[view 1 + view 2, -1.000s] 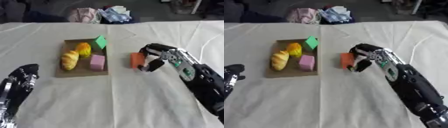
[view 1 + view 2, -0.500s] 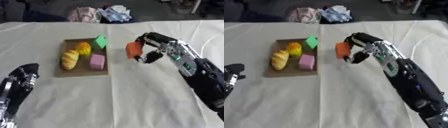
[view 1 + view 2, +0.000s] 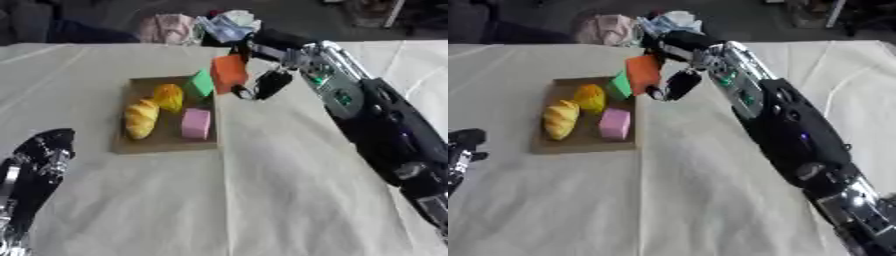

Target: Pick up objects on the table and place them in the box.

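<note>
My right hand (image 3: 268, 65) holds an orange block (image 3: 228, 73) in the air, pinched between fingers and thumb, just above the right edge of the flat brown box (image 3: 140, 144). In the box lie a green block (image 3: 200, 83), a yellow-orange round fruit (image 3: 169, 96), a croissant-like bread (image 3: 141, 117) and a pink block (image 3: 196, 123). My left hand (image 3: 39, 165) rests idle at the lower left, fingers up and relaxed, holding nothing.
A cream cloth (image 3: 262, 200) covers the table. Bundled cloths, pink (image 3: 167, 27) and pale blue-white (image 3: 229, 25), lie at the far edge behind the box.
My right hand lifted the orange block off the cloth and carried it left and up toward the box's right edge. The left hand stayed put.
</note>
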Action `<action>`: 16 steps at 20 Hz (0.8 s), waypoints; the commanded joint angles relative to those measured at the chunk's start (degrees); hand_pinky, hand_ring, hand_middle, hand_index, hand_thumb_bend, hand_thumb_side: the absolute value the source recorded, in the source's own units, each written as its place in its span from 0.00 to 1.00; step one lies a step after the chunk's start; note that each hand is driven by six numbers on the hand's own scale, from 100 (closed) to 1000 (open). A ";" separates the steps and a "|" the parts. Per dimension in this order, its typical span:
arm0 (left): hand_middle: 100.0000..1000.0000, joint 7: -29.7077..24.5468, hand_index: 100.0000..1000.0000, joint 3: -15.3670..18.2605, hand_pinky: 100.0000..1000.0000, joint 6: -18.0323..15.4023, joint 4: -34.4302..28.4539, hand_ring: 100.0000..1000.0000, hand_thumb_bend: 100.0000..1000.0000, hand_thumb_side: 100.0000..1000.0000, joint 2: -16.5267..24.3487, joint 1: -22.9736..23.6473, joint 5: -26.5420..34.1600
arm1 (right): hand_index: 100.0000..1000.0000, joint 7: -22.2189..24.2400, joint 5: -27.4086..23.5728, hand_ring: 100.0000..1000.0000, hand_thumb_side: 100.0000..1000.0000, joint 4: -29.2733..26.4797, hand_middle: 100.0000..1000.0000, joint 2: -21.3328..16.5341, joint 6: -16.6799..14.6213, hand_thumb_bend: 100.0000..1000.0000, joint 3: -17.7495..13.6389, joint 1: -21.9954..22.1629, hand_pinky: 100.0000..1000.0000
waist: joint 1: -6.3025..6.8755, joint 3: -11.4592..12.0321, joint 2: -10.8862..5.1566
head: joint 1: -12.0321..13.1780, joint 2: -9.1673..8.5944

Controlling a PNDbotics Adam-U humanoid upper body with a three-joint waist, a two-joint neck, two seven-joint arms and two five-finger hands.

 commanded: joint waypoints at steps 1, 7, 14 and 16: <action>0.70 -0.15 0.72 -0.17 0.73 -0.08 -0.92 0.81 0.07 0.54 0.44 -0.59 0.08 | 0.44 2.25 2.26 0.71 0.19 3.06 0.53 1.84 -1.86 0.08 0.60 -2.68 0.75 | 0.13 0.27 -1.13 | -0.38 -0.01; 0.70 -0.19 0.72 -0.20 0.73 -0.07 -0.89 0.81 0.07 0.54 0.42 -0.64 0.10 | 0.47 6.59 5.69 0.73 0.21 6.96 0.59 4.54 -5.52 0.08 1.79 -3.57 0.77 | -0.03 0.57 -1.13 | -0.59 0.00; 0.69 0.14 0.72 -0.07 0.73 -0.02 -0.84 0.80 0.07 0.54 0.39 -0.54 0.07 | 0.49 7.26 7.86 0.73 0.23 8.30 0.59 6.03 -6.73 0.10 1.67 -3.81 0.77 | 0.05 0.76 -1.22 | -0.96 -0.02; 0.69 0.34 0.72 -0.01 0.73 0.01 -0.85 0.81 0.07 0.53 0.40 -0.57 0.08 | 0.54 6.96 8.30 0.74 0.28 8.67 0.60 6.27 -6.72 0.15 1.50 -3.89 0.77 | 0.05 0.80 -1.23 | -1.08 -0.07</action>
